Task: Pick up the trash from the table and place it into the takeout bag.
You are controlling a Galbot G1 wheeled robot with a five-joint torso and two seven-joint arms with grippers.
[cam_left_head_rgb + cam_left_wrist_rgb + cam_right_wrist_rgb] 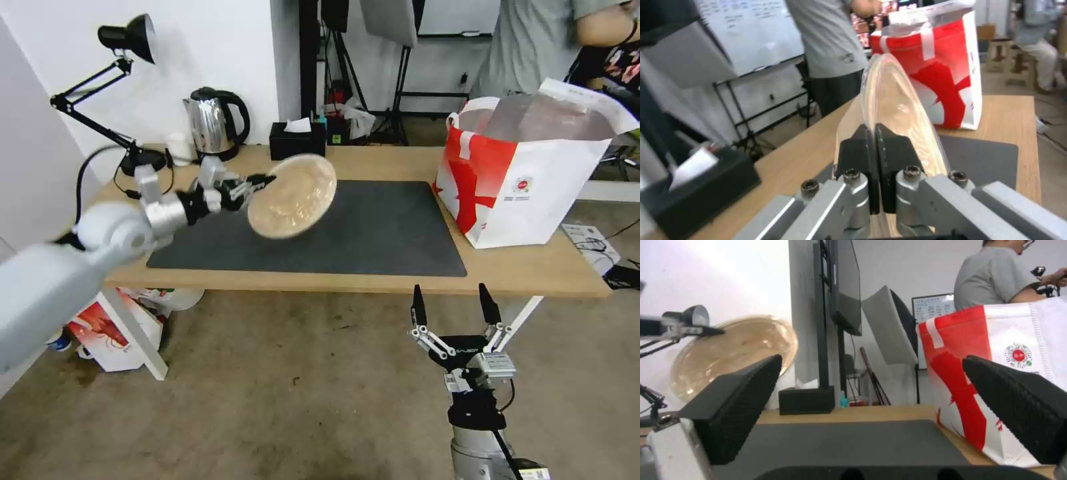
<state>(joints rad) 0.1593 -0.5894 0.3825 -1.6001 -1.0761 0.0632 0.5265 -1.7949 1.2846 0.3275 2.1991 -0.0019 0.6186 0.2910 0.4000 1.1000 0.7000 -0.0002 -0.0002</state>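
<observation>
My left gripper (263, 181) pinches the rim of the beige lidded takeout bowl (292, 196), held tilted above the table's (373, 159) left half. It looks light, thin-walled and slippery; the rim seems the safest hold. My right gripper (455, 313) waits open in front of the front edge, and the takeout bag (527, 180) stands at the right end.

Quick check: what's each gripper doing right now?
Left gripper: shut on the rim of the beige lidded takeout bowl, held tilted above the table.
Right gripper: open, holding nothing, in front of the table's front edge.
</observation>
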